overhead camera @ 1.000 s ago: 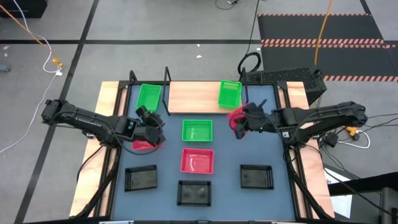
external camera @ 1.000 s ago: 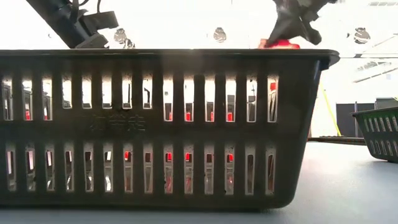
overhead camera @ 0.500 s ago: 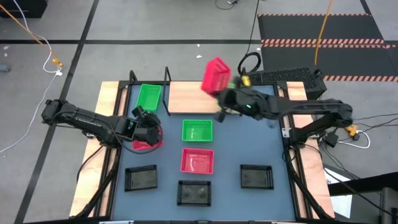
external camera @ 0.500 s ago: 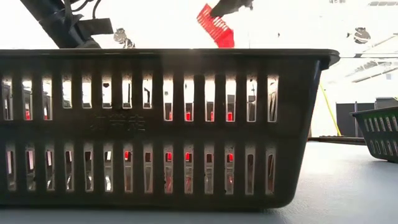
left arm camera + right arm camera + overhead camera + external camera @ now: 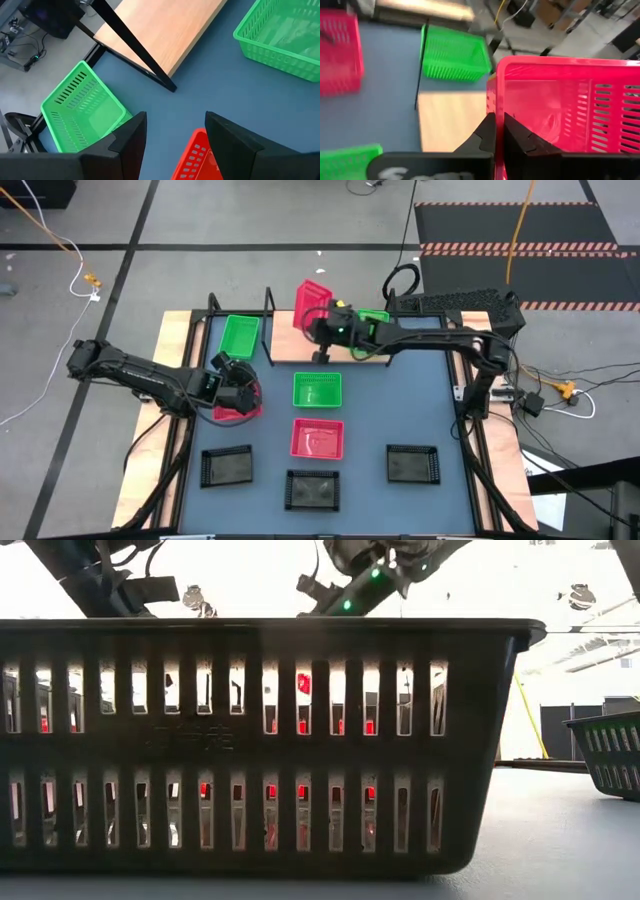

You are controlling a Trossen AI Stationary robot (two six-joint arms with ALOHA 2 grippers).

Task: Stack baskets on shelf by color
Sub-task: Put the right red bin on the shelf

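Observation:
My right gripper (image 5: 322, 328) is shut on a pink-red basket (image 5: 312, 301), carried tilted above the middle of the light-wood shelf (image 5: 290, 340). One green basket (image 5: 240, 337) sits on the table just left of the shelf. Another green one (image 5: 372, 320) is at its right end, partly hidden by my right arm. My left gripper (image 5: 175, 135) is open, hovering over a second pink-red basket (image 5: 197, 155) near the table's left edge. A third green basket (image 5: 317, 390) and a third pink-red one (image 5: 317, 438) stand mid-table. Three black baskets (image 5: 226, 467) (image 5: 313, 489) (image 5: 412, 463) line the near edge. My right gripper pinches a side wall of the pink-red basket at its rim (image 5: 492, 100), one finger inside the basket and one outside. The basket is lifted clear and tipped, its open side turned away from upright.
The shelf's black frame posts (image 5: 268, 300) rise at its far left. In the low view a black basket (image 5: 270, 740) blocks nearly everything. Bare blue-grey tabletop (image 5: 410, 400) lies on the right side. Cables and a dark mat lie on the floor beyond.
My right gripper has lifted the pink-red basket off the table's right side and swung it up and toward the far-left, over the shelf's middle. The basket has tipped from flat to steeply tilted.

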